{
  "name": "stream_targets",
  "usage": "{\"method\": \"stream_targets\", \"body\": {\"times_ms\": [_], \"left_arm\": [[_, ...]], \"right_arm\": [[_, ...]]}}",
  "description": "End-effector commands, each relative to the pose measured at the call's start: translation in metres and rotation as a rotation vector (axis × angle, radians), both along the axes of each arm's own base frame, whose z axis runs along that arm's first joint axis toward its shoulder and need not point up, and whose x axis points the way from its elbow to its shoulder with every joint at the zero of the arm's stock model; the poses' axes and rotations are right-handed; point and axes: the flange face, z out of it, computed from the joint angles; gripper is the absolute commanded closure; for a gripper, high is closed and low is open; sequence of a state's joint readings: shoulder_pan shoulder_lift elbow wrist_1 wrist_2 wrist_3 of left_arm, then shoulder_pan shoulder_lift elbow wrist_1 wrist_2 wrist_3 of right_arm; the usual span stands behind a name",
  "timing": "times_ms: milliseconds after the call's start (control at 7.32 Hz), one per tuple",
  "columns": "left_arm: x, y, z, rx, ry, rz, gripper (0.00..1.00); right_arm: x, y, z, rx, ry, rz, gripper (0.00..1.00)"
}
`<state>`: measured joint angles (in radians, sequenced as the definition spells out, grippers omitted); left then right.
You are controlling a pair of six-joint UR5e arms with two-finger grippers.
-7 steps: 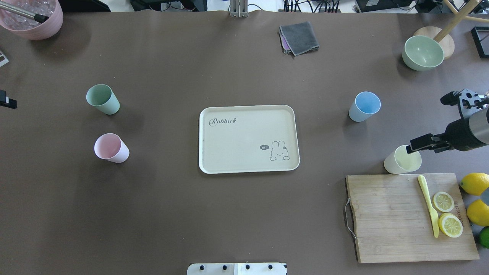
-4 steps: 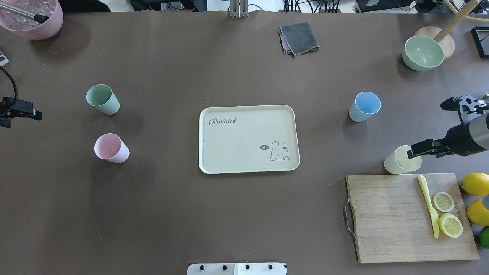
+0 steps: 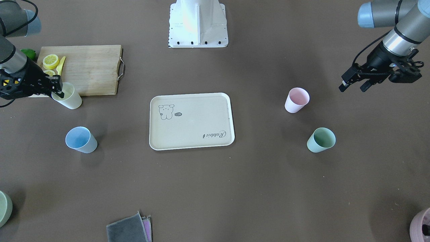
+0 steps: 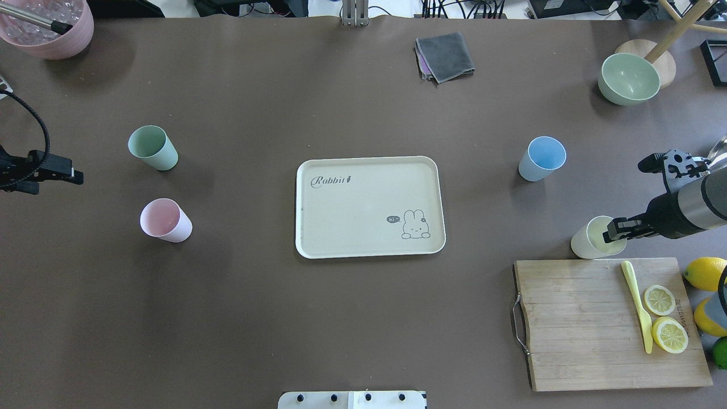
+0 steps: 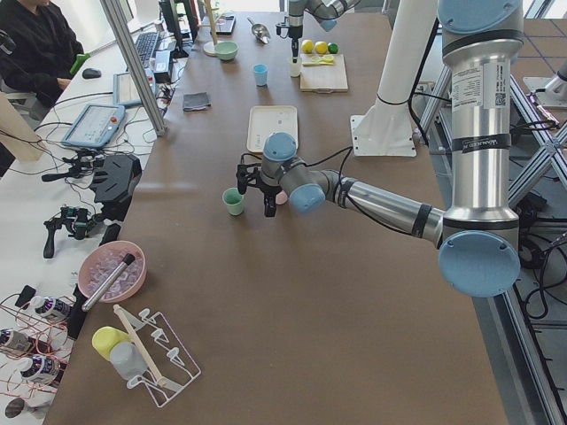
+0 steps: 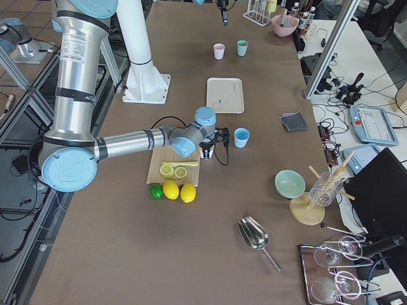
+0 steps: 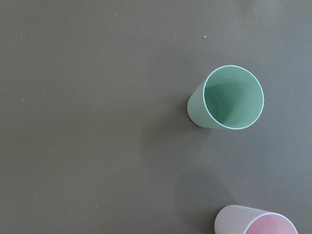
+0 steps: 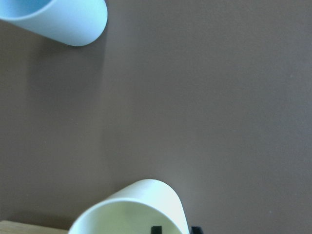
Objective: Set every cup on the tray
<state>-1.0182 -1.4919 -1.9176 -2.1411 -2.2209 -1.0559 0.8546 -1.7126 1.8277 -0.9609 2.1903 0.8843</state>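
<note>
**Right arm lines up on the first of four cups.** The right tool (image 4: 613,232) sits at the rim of the pale yellow plastic cup (image 4: 585,244). Its fingers are spread, one inside the mouth and one outside the wall, and they have not yet pressed onto it. In the overhead view, with the cream rectangular tray with the rabbit drawing (image 4: 352,221) as the centre of the dial, this cup stands upright at about 3 o'clock. It is well apart from the tray and just beside the far edge of the wooden cutting board with the metal handle (image 4: 579,329).

The tray carries nothing so far. The light blue plastic cup (image 4: 542,159) waits at 2 o'clock, the sage green plastic cup (image 4: 152,147) at 10 o'clock and the pink plastic cup (image 4: 164,220) at 9 o'clock, all on the brown tabletop (image 4: 227,318).

The left tool (image 3: 352,86) hovers with its fingers apart, outboard of the pink and green cups and touching neither.

The grip probably needs to close squarely on the thin wall, deep enough that the cup does not tip. A straight lift before any sideways travel should keep its base off the board. Setting the cup down in a tray corner, not the middle, would leave room for the other three.
</note>
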Motion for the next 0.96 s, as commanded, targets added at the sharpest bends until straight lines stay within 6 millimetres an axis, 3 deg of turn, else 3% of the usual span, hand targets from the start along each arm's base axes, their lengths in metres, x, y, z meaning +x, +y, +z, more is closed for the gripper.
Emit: {"method": "stream_targets", "body": {"times_ms": [0, 137, 273, 410, 547, 820], "left_arm": [[0.031, 0.001, -0.015, -0.035, 0.015, -0.016, 0.03], [0.059, 0.009, -0.018, -0.031, -0.002, -0.014, 0.03], [0.081, 0.012, -0.024, -0.025, -0.006, -0.013, 0.03], [0.096, 0.018, -0.023, -0.017, -0.019, 0.000, 0.07], [0.105, 0.024, -0.023, -0.013, -0.022, 0.014, 0.12], [0.123, 0.034, -0.022, -0.005, -0.032, 0.036, 0.32]], "right_arm": [[-0.010, -0.007, -0.023, 0.013, -0.038, -0.002, 1.00], [-0.011, -0.008, -0.036, 0.010, -0.073, -0.025, 1.00], [0.001, -0.029, -0.061, 0.000, -0.126, -0.015, 1.00], [0.017, -0.049, -0.089, -0.033, -0.163, -0.004, 1.00], [0.024, -0.051, -0.112, -0.039, -0.178, -0.005, 1.00], [0.011, -0.072, -0.165, -0.042, -0.182, 0.003, 1.00]]}}
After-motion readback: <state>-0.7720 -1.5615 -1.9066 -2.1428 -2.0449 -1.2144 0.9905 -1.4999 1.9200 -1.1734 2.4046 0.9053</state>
